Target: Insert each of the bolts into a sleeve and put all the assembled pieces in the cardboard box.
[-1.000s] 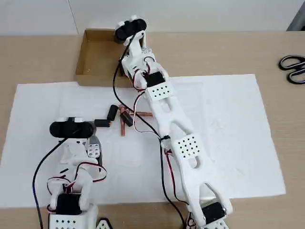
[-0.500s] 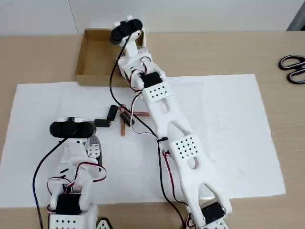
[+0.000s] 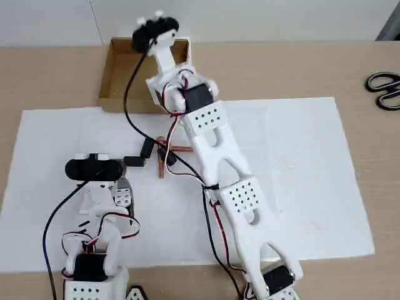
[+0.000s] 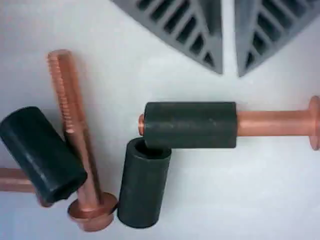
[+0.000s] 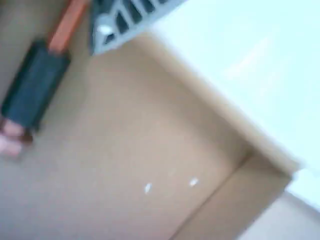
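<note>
My right gripper [image 3: 156,44] hangs over the front right part of the cardboard box [image 3: 115,100]. In the right wrist view it [image 5: 82,15] is open, and a copper bolt [image 5: 70,20] that carries a black sleeve [image 5: 35,90] lies on the box floor [image 5: 150,150]. My left gripper [image 3: 123,186] rests low on the paper with nothing in it; its grey fingers [image 4: 195,35] are nearly together with a thin slit between them. Just beyond them lies an assembled bolt and sleeve [image 4: 190,125], a loose sleeve [image 4: 142,182], a bare bolt [image 4: 75,135] and another sleeve [image 4: 42,152].
A white paper sheet [image 3: 300,169] covers the table's middle. The loose bolts and sleeves [image 3: 159,153] lie partly under the right arm [image 3: 212,144]. Scissors [image 3: 384,89] lie at the far right on the bare wood.
The right arm has swung its gripper left and farther over the box, with nothing in it. The left arm has kept still.
</note>
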Controlling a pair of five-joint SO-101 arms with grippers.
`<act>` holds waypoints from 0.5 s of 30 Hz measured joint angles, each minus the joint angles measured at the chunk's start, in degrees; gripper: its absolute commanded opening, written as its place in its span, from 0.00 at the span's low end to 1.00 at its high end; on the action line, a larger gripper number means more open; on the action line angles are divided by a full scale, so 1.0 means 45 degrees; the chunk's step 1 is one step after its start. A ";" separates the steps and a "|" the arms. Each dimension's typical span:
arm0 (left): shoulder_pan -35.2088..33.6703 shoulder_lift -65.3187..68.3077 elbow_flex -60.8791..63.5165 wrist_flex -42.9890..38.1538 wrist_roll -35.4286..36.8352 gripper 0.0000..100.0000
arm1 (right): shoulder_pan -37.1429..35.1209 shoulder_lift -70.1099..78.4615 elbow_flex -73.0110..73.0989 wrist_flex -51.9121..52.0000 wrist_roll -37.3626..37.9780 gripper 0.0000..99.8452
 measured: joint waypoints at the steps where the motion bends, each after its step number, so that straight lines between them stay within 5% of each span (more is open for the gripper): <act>1: 0.0000 0.0000 0.0000 0.0000 0.0000 0.01 | 0.0000 -0.0391 -0.0039 0.0645 -0.0039 0.20; 5: 0.0000 0.0000 0.0000 0.0000 0.0000 0.01 | 0.0000 -0.1368 -0.0039 0.3282 -0.0059 0.20; 15: -0.1797 0.0000 0.0000 0.0000 0.0078 0.01 | -0.0860 -0.1778 -0.0039 0.3946 -0.0059 0.20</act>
